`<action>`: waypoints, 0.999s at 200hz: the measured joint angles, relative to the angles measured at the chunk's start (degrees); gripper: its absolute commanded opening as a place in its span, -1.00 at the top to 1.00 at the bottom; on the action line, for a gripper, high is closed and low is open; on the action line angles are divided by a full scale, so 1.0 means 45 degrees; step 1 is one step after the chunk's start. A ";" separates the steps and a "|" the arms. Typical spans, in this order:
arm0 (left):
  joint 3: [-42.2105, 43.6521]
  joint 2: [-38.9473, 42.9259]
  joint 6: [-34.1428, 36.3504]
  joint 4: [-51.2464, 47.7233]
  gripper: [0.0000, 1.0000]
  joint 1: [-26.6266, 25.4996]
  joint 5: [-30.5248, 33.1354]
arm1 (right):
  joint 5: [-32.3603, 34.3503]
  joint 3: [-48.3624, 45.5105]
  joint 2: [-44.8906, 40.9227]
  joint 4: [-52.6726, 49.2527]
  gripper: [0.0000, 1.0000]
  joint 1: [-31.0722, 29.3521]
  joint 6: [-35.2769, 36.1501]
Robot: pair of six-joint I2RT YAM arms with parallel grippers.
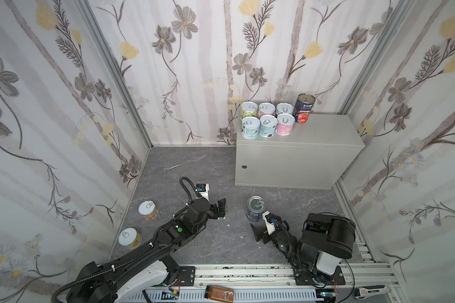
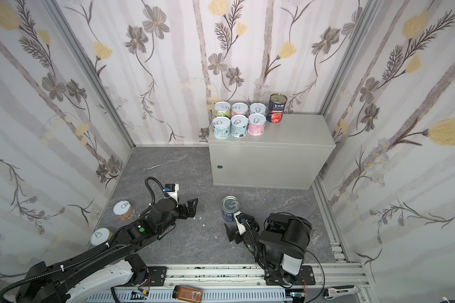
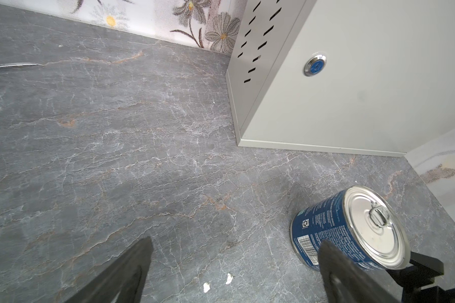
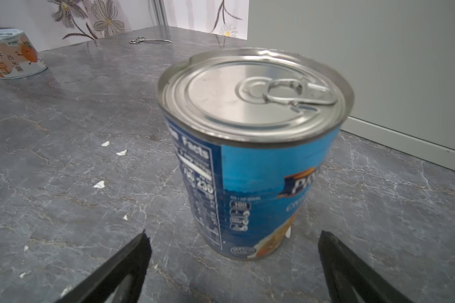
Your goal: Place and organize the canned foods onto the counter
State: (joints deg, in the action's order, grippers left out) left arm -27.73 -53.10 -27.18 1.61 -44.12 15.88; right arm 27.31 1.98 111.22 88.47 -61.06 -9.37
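Plainly, the blue-labelled tin (image 4: 250,157) stood upright on the marbled floor (image 4: 63,131) in front of the grey table (image 1: 326,131). Its label showed "Facts" and "230", and the brand was cut off after "Pro". The right gripper (image 4: 234,235) gaped wide just short of it, holding nothing. The left gripper (image 3: 236,242) was likewise spread wide and empty. On the table stood six short pastel tins (image 1: 268,122) and a tomato tin (image 1: 304,109), lettered perhaps "la sicilia". An orange-labelled tin (image 4: 13,55) with Chinese characters and a yellow tin (image 1: 129,238) sat on the floor.
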 measured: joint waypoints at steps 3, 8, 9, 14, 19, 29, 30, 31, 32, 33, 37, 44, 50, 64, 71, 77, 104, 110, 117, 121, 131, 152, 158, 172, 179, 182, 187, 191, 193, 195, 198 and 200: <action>0.0010 -0.0019 0.0000 0.0005 -1.00 0.0010 0.0000 | -0.0010 0.0029 0.0029 0.0063 -0.99 0.0058 -0.0005; 0.0024 -0.0053 0.0000 0.0010 -1.00 0.0019 -0.0005 | -0.0053 0.0078 0.0073 0.0185 -0.99 0.0155 -0.0039; 0.0029 -0.0063 0.0000 0.0010 -1.00 0.0019 -0.0005 | -0.0073 0.0087 0.0087 0.0219 -0.99 0.0185 -0.0053; 0.0039 -0.0097 0.0000 0.0010 -1.00 0.0024 -0.0005 | -0.0136 0.0112 0.0136 0.0355 -0.99 0.0272 -0.0131; 0.0044 -0.0131 0.0000 0.0010 -1.00 0.0044 -0.0005 | -0.0160 0.0136 0.0185 0.0423 -1.00 0.0374 -0.0141; 0.0044 -0.0209 0.0000 0.0039 -1.00 0.0058 -0.0005 | -0.0413 0.0180 0.0296 0.0539 -0.99 0.0622 -0.0189; 0.0044 -0.0219 0.0000 0.0044 -1.00 0.0068 -0.0005 | -0.0423 0.0185 0.0306 0.0544 -0.99 0.0641 -0.0199; 0.0044 -0.0223 0.0000 0.0049 -1.00 0.0073 -0.0005 | -0.0437 0.0189 0.0321 0.0549 -0.99 0.0685 -0.0219; 0.0044 -0.0238 0.0000 0.0053 -1.00 0.0073 -0.0010 | -0.0447 0.0189 0.0335 0.0554 -0.99 0.0699 -0.0233; 0.0044 -0.0243 0.0000 0.0053 -1.00 0.0078 -0.0010 | -0.0466 0.0199 0.0355 0.0563 -0.99 0.0738 -0.0248; 0.0044 -0.0277 0.0000 0.0058 -1.00 0.0078 -0.0005 | -0.0520 0.0223 0.0403 0.0573 -0.99 0.0835 -0.0272; 0.0044 -0.0335 0.0000 0.0063 -1.00 0.0078 -0.0010 | -0.0699 0.0277 0.0491 0.0563 -0.99 0.1030 -0.0296; 0.0044 -0.0379 0.0000 0.0068 -1.00 0.0078 -0.0015 | -0.0821 0.0345 0.0559 0.0568 -0.99 0.1200 -0.0359; 0.0044 -0.0486 0.0010 0.0112 -1.00 0.0078 -0.0019 | -0.1277 0.0597 0.0690 0.0563 -0.99 0.1438 -0.0374; 0.0044 -0.0525 0.0029 0.0151 -1.00 0.0078 -0.0019 | -0.1511 0.0753 0.0719 0.0559 -0.99 0.1525 -0.0374; 0.0044 -0.0554 0.0039 0.0185 -1.00 0.0078 -0.0019 | -0.1685 0.0899 0.0733 0.0573 -0.99 0.1593 -0.0374; 0.0044 -0.0656 0.0053 0.0350 -1.00 0.0136 -0.0019 | -0.2395 0.1627 0.0874 0.0573 -0.99 0.1880 -0.0228; 0.0044 -0.0670 0.0063 0.0374 -1.00 0.0155 -0.0019 | -0.2526 0.1768 0.0908 0.0593 -0.99 0.1962 -0.0219; 0.0044 -0.0695 0.0102 0.0379 -1.00 0.0175 -0.0019 | -0.2701 0.1923 0.0971 0.0612 -0.99 0.2079 -0.0209; 0.0044 -0.0714 0.0102 0.0389 -1.00 0.0194 -0.0024 | -0.2788 0.2006 0.1001 0.0602 -0.99 0.2152 -0.0209; 0.0044 -0.0767 0.0102 0.0413 -1.00 0.0223 -0.0024 | -0.3075 0.2195 0.1073 0.0627 -0.99 0.2336 -0.0189; 0.0019 -0.0942 0.0151 0.0447 -1.00 0.0228 -0.0034 | -0.3589 0.2569 0.1307 0.0680 -0.99 0.2754 -0.0189; 0.0010 -0.1010 0.0151 0.0466 -1.00 0.0233 -0.0063 | -0.3716 0.2681 0.1409 0.0699 -0.99 0.2871 -0.0189; -0.0058 -0.1200 0.0155 0.0471 -1.00 0.0238 -0.0117 | -0.3866 0.2929 0.1681 0.0826 -0.99 0.3016 -0.0194; -0.0107 -0.1302 0.0199 0.0495 -1.00 0.0243 -0.0126 | -0.3988 0.3045 0.1812 0.0845 -0.98 0.3045 -0.0189; -0.0126 -0.1345 0.0223 0.0505 -1.00 0.0243 -0.0131 | -0.4022 0.3089 0.1865 0.0845 -0.98 0.3050 -0.0185; -0.0151 -0.1409 0.0267 0.0539 -1.00 0.0243 -0.0146 | -0.4090 0.3167 0.1977 0.0850 -0.98 0.3045 -0.0185; -0.0175 -0.1457 0.0277 0.0549 -1.00 0.0243 -0.0165 | -0.4158 0.3225 0.2059 0.0850 -0.98 0.3045 -0.0189; -0.0185 -0.1477 0.0277 0.0549 -1.00 0.0243 -0.0165 | -0.4201 0.3245 0.2103 0.0850 -0.98 0.3045 -0.0189; -0.0194 -0.1496 0.0277 0.0549 -1.00 0.0243 -0.0170 | -0.4235 0.3259 0.2132 0.0850 -0.98 0.3045 -0.0180; -0.0214 -0.1540 0.0282 0.0559 -1.00 0.0243 -0.0175 | -0.4240 0.3298 0.2205 0.0850 -0.97 0.3045 -0.0141; -0.0223 -0.1559 0.0277 0.0559 -1.00 0.0243 -0.0180 | -0.4250 0.3313 0.2239 0.0845 -0.97 0.3045 -0.0146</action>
State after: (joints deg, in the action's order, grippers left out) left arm -28.73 -60.12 -25.93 4.12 -43.03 15.07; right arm 8.19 16.88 121.30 92.27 -47.35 -10.02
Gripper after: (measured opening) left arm 0.998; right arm 0.988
